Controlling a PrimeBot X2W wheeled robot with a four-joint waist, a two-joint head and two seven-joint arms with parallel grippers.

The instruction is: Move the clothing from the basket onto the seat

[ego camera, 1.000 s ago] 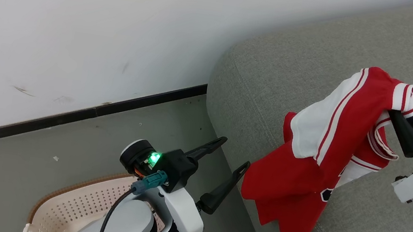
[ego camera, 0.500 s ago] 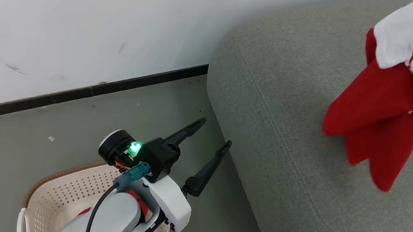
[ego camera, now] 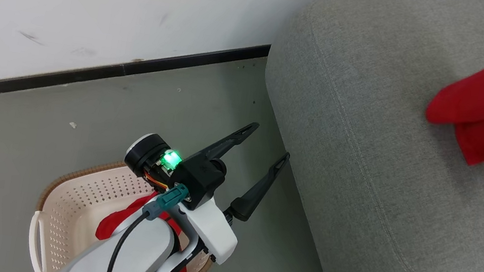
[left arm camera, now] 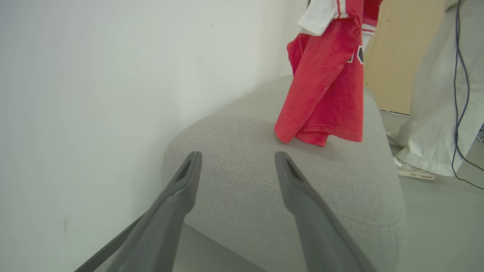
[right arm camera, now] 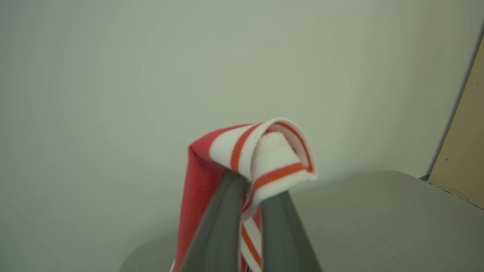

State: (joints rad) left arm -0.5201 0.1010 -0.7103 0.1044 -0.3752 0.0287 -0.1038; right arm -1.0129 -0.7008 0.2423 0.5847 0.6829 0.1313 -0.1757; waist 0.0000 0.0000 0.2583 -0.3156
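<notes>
Left gripper (ego camera: 269, 140) spread wide; right gripper (right arm camera: 251, 184) pinched tight.

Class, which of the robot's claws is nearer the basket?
Left. The left claw hangs open just past the basket rim, beside the seat. The right claw is away over the seat, shut on a red garment.

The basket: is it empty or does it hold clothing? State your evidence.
Not empty: red clothing lies inside the basket, partly hidden by the left forearm; how much, cannot tell.
</notes>
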